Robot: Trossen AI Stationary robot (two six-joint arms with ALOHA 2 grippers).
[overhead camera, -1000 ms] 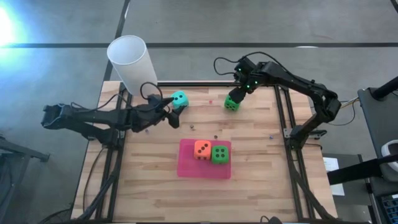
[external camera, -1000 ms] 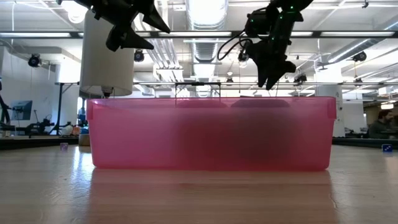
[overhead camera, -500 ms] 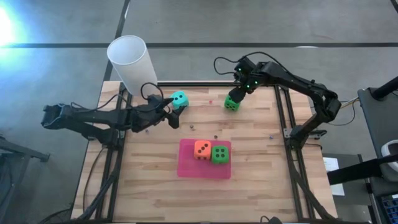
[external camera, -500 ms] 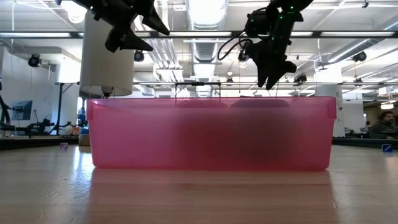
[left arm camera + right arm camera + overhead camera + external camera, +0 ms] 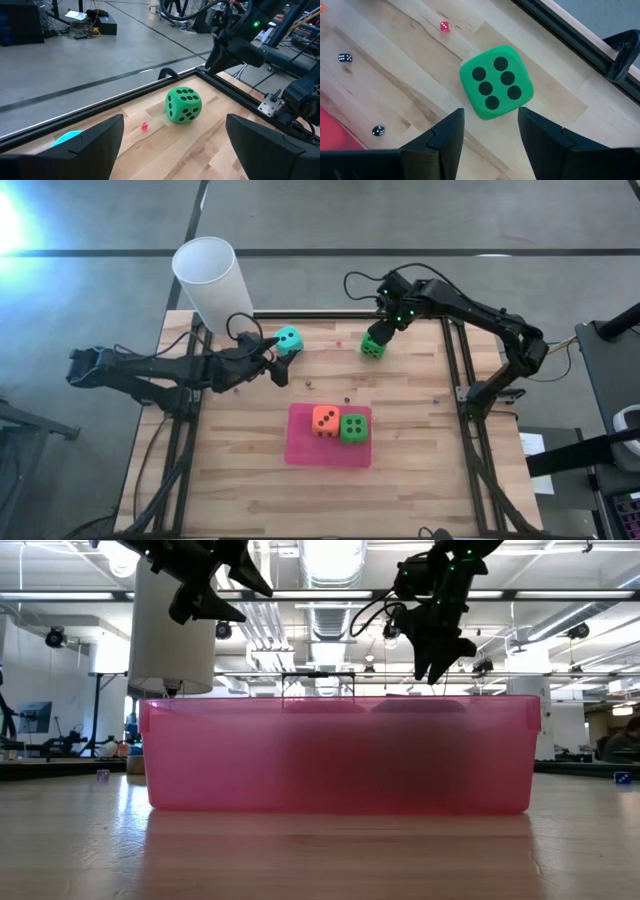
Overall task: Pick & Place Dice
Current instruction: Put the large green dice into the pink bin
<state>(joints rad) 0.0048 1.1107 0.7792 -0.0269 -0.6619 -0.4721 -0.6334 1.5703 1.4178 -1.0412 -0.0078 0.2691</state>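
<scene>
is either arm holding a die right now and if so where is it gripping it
Nothing is held. The left end effector is open beside the teal die; the right end effector is open above a green die, not touching it.

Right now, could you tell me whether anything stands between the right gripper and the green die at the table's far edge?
Nothing visible does. The right gripper hangs open directly above the green die, and the small dice on the wood lie well off to the side.
</scene>
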